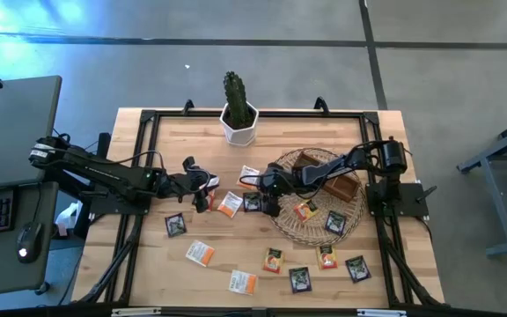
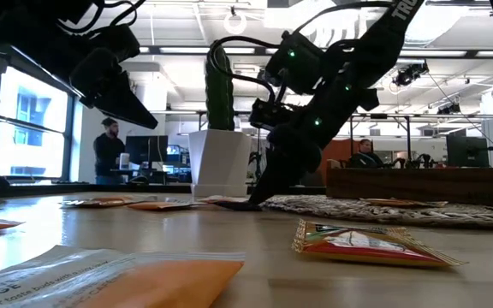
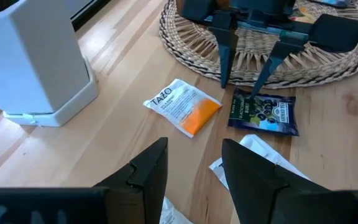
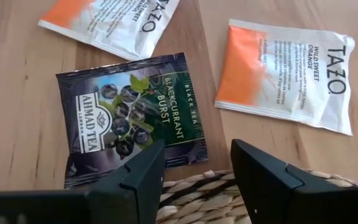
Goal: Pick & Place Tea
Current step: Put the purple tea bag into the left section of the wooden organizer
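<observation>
Tea sachets lie flat over the table. A black sachet (image 4: 129, 118) with a green label lies beside the wicker tray's rim (image 4: 191, 186), between two white-and-orange sachets (image 4: 288, 74) (image 4: 114, 18). My right gripper (image 4: 194, 171) (image 1: 265, 190) is open and slants down with its tips at that black sachet's tray-side corner, one finger over it and one beyond its edge. My left gripper (image 3: 194, 165) (image 1: 202, 192) is open and hangs above the table to the left, over a white sachet (image 3: 257, 149). My right gripper slants down from the table's right, over the tray. One fingertip (image 3: 254, 92) stands at the black sachet's tray-side edge (image 3: 263, 96) and the other (image 3: 223, 81) beside the sachet. I cannot tell whether either touches it. The sachet lies flat on the table.
A cactus in a white pot (image 1: 238, 119) stands at the far middle. The wicker tray (image 1: 290, 231) at the right holds a brown wooden box (image 1: 331, 178) and two sachets (image 1: 305, 210) (image 1: 335, 222). More sachets (image 1: 200, 254) (image 1: 300, 278) lie near the front edge.
</observation>
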Tool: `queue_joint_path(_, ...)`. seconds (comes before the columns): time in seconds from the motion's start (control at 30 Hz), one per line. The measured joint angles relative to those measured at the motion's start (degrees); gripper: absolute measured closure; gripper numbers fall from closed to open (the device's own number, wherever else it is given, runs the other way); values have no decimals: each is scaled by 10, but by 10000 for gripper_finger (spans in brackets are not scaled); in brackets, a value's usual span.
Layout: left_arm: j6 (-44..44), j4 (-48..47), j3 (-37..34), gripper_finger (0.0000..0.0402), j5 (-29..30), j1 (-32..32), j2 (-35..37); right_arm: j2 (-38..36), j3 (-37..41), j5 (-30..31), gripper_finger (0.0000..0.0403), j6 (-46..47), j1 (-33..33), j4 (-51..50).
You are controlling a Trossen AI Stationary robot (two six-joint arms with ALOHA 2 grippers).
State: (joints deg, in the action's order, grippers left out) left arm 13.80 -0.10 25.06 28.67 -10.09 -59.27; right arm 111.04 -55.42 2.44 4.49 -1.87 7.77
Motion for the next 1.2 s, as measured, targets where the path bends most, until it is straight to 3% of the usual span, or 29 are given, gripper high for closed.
queue_joint_path(0.17, -5, 0, 0, 252, 4, 0, 0, 2, 0, -13, 245, 0, -5, 1)
queue_joint_path(0.4, -17, 0, -1, 252, 4, 0, 0, 45, -3, -59, 327, -1, -25, 32)
queue_joint_path(0.6, -20, 0, -1, 252, 5, 0, 0, 41, -2, -58, 397, -6, -31, 31)
queue_joint_path(1.2, -26, 0, -1, 252, -14, 0, 0, 2, 2, -58, 401, -21, -27, 23)
